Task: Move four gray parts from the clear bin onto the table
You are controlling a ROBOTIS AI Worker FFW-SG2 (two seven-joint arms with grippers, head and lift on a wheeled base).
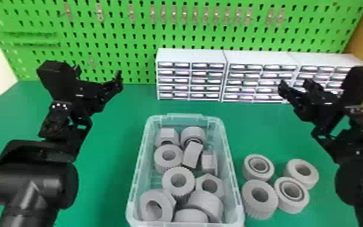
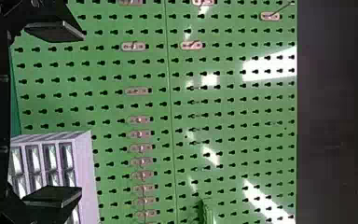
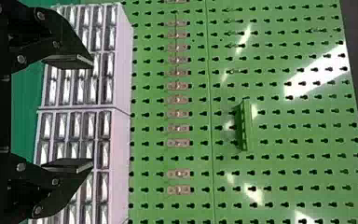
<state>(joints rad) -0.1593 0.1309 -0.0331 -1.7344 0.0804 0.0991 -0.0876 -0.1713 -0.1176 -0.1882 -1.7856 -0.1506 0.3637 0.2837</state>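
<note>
On the middle of the green desk (image 1: 105, 169), toward the near side, the clear bin (image 1: 144, 169) is standing open, and it is holding many gray parts (image 1: 178, 181). They are lying mixed together: some of them are round rings, some are having six-sided faces, and one block (image 1: 193, 154) is leaning in the far half, between the rings. At the near end, a big six-sided part (image 1: 156, 208) is resting in the left corner, and a wide round part (image 1: 206, 202) is lying more to the right.

Just beside the bin, on its right side, four gray parts (image 1: 260, 199) are already sitting on the desk, in a close group. Two of these are being nearer and two farther, and all are showing their holes upward.

To the left of the bin and farther, the left pincer (image 1: 98, 73) is hanging above the desk; its fingers are standing well apart, and the green pegboard (image 2: 168, 102) is showing through the gap. To the right, also at the far side, the right pincer (image 1: 295, 83) is hanging in the air, and its two fingers are likewise keeping a wide gap between them. At the far edge, white drawer cabinets (image 1: 191, 55) are standing before the pegboard.
</note>
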